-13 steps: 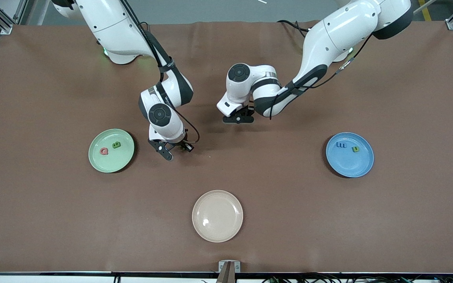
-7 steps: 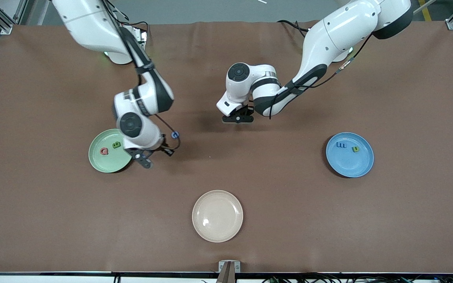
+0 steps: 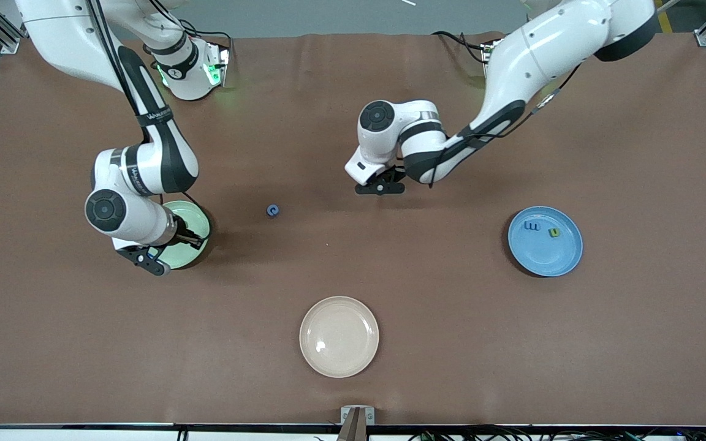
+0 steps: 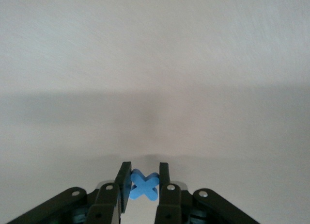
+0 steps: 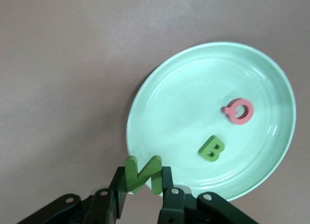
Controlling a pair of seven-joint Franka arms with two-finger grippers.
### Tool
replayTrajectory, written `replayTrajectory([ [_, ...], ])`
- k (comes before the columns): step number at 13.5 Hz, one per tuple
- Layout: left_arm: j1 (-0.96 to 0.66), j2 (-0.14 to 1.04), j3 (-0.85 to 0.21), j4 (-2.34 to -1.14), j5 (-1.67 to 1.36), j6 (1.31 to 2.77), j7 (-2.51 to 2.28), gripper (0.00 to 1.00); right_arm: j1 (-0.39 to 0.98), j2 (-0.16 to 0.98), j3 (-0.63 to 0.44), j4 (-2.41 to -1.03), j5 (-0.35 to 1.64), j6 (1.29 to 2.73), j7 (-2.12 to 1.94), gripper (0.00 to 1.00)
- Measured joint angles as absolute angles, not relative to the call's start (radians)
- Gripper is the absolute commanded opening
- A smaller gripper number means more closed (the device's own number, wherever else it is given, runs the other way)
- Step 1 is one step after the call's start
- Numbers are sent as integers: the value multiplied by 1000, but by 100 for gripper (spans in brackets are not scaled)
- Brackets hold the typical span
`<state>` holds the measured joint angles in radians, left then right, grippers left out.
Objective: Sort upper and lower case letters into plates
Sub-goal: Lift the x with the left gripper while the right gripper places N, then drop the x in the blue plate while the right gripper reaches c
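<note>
My right gripper [image 5: 144,181] is shut on a green letter N [image 5: 131,171] and hangs over the rim of the mint green plate [image 5: 184,103], on the side toward mid-table. In that plate lie a pink Q [image 5: 238,110] and a green B [image 5: 211,148]. The right hand [image 3: 148,257] hides most of the mint plate [image 3: 198,222] in the front view. My left gripper [image 4: 145,173] is shut on a light blue letter x [image 4: 144,186] over the bare mat at mid-table [image 3: 380,187]. The blue plate [image 3: 546,254] holds a dark blue letter [image 3: 532,226] and a yellow-green letter [image 3: 553,232].
A small blue letter [image 3: 273,210] lies on the brown mat between the two hands. A cream-beige plate [image 3: 339,336] with nothing in it sits near the table's front edge. The left arm's wrist [image 3: 426,153] hangs low over the table's middle.
My right arm has swung from mid-table to the mint plate's rim, carrying its letter. The small blue letter on the mat has come into view. My left hand has shifted slightly.
</note>
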<state>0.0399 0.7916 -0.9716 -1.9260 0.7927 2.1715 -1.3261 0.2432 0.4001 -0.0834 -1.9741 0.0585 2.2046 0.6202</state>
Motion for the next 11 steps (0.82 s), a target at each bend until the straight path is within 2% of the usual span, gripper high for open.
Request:
replayTrajectory([
  [2, 213, 786, -1098, -1926, 793, 2090, -1267, 8, 220, 402, -83, -2021, 58, 2276, 573, 0],
  [4, 365, 779, -1175, -1928, 793, 2056, -1199, 8, 190, 407, -83, -2079, 58, 2373, 525, 0],
  [7, 538, 778, -1216, -1938, 793, 2047, -1099, 8, 176, 418, -81, -2123, 58, 2444, 505, 2],
  [11, 749, 778, -1239, -1958, 796, 2040, -896, 8, 177, 429, -70, -2132, 58, 2450, 505, 5],
])
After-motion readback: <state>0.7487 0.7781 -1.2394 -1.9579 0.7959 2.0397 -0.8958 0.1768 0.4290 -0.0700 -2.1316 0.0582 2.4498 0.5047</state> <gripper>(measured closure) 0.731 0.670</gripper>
